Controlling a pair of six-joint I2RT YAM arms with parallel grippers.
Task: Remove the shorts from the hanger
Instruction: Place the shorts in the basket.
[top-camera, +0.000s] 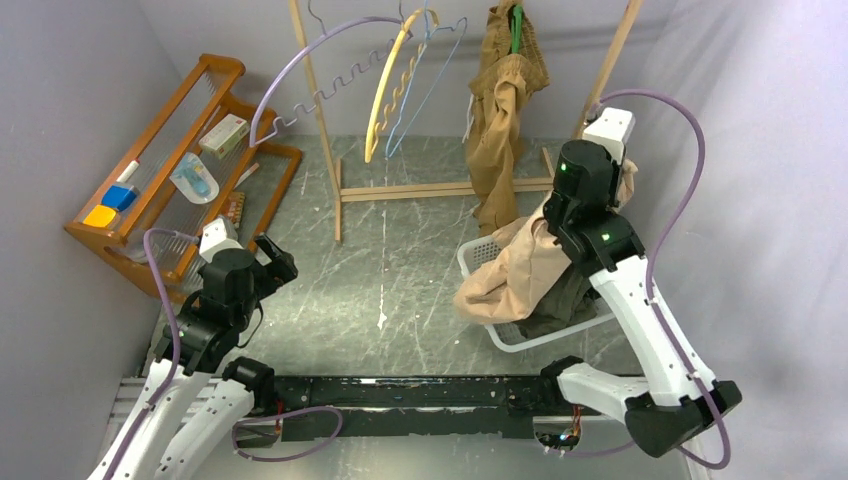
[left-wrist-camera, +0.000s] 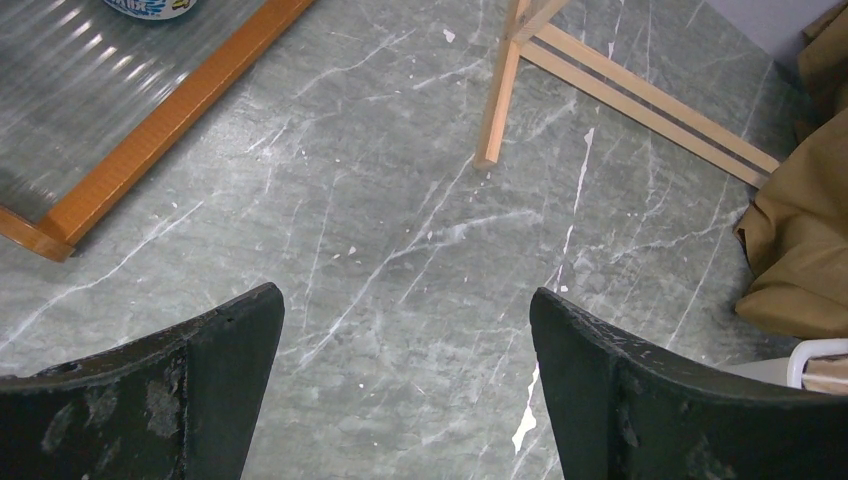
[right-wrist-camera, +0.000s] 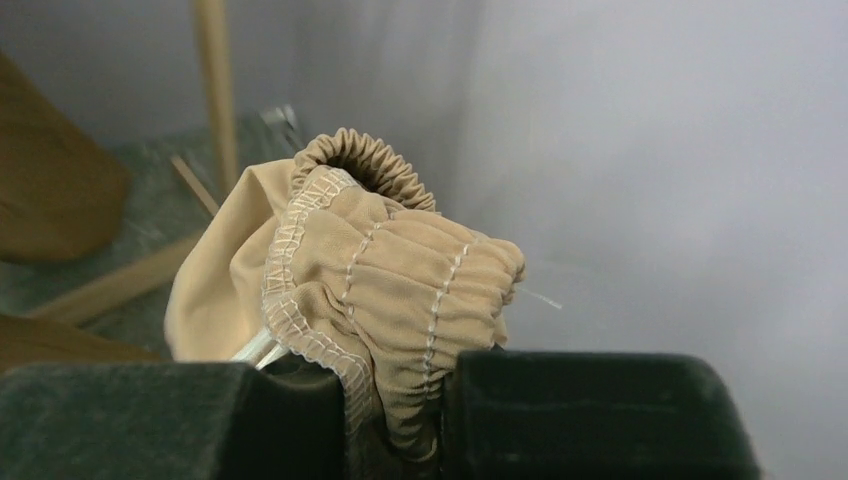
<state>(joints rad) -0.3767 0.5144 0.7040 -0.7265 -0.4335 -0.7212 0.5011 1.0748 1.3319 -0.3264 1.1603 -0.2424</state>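
I've got the right gripper (right-wrist-camera: 398, 400) clamped on the light beige shorts (right-wrist-camera: 400, 270) at the waistband, cloth draping over the white basket (top-camera: 540, 345). My left gripper (left-wrist-camera: 405, 350) is wide, empty.

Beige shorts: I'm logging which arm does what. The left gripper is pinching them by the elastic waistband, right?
Not the left: the right gripper pinches the beige shorts by the elastic waistband, as the right wrist view shows. The left gripper is open, holding nothing.
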